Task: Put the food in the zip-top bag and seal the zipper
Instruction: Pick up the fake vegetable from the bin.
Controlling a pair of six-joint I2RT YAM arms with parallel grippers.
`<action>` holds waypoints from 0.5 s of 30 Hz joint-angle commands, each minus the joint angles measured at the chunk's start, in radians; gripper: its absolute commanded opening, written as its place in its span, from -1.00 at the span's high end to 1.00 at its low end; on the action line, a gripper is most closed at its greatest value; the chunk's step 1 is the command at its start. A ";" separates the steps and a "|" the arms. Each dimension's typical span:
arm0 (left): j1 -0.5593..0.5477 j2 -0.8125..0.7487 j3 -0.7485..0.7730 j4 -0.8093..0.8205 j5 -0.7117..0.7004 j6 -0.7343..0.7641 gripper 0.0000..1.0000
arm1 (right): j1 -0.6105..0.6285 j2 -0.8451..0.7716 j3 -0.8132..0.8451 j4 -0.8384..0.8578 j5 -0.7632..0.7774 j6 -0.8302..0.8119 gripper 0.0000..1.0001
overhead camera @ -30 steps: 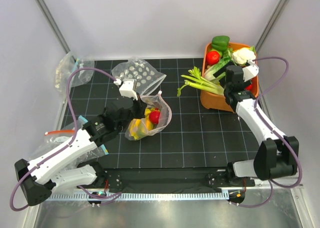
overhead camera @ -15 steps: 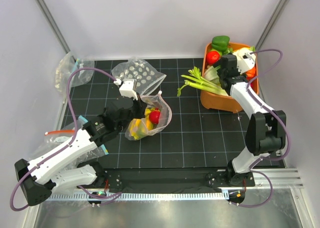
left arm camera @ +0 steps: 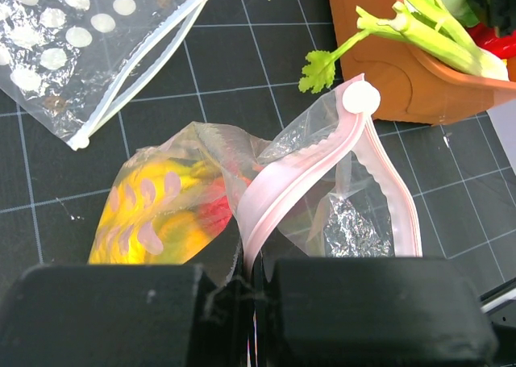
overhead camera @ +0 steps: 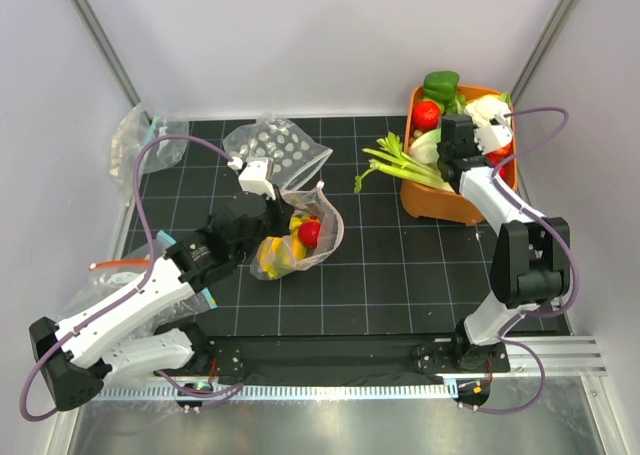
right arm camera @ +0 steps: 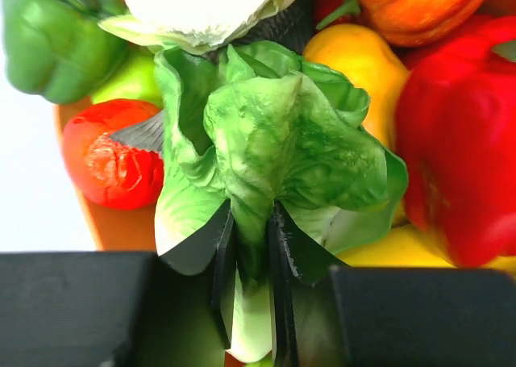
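The zip-top bag (overhead camera: pixel 300 240) lies mid-table with its mouth open, holding the yellow banana bunch (overhead camera: pixel 275 255) and the small red fruit (overhead camera: pixel 309 233). In the left wrist view the bag (left arm camera: pixel 161 206) shows its pale pink zipper (left arm camera: pixel 298 181) curving up from my jaws. My left gripper (left arm camera: pixel 254 274) is shut on that strip near one end, also seen from above (overhead camera: pixel 262 213). My right gripper (overhead camera: pixel 452 150) is over the orange bin. Its jaws (right arm camera: pixel 250 246) are shut on the lettuce (right arm camera: pixel 274 141), pinching a leafy fold above the white base.
The orange bin (overhead camera: pixel 435 200) at the back right holds celery stalks (overhead camera: pixel 395 160), a cauliflower (overhead camera: pixel 485 110), a green pepper (overhead camera: pixel 440 82), a tomato (overhead camera: pixel 427 113) and red and yellow pieces (right arm camera: pixel 459 141). Another dotted bag (overhead camera: pixel 275 145) lies behind. Plain bags (overhead camera: pixel 135 140) sit at the left edge.
My right arm shifted a little sideways and down over the bin's contents, and its jaws closed on the lettuce. The left arm and the bag stayed put.
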State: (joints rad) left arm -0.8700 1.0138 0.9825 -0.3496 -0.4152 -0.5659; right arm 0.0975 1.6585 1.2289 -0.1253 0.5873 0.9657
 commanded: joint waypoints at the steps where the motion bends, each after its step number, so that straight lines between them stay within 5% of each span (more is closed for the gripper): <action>1: 0.002 -0.007 0.004 0.060 0.007 0.011 0.94 | -0.018 -0.114 -0.032 0.049 0.046 -0.030 0.62; 15: 0.002 -0.007 0.008 0.058 0.009 0.017 0.94 | -0.015 -0.342 -0.020 0.059 -0.069 0.048 0.72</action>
State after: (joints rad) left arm -0.8700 1.0164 0.9825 -0.3485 -0.4076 -0.5644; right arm 0.0830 1.3510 1.1816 -0.1261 0.5381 0.9939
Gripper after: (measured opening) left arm 0.032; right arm 0.237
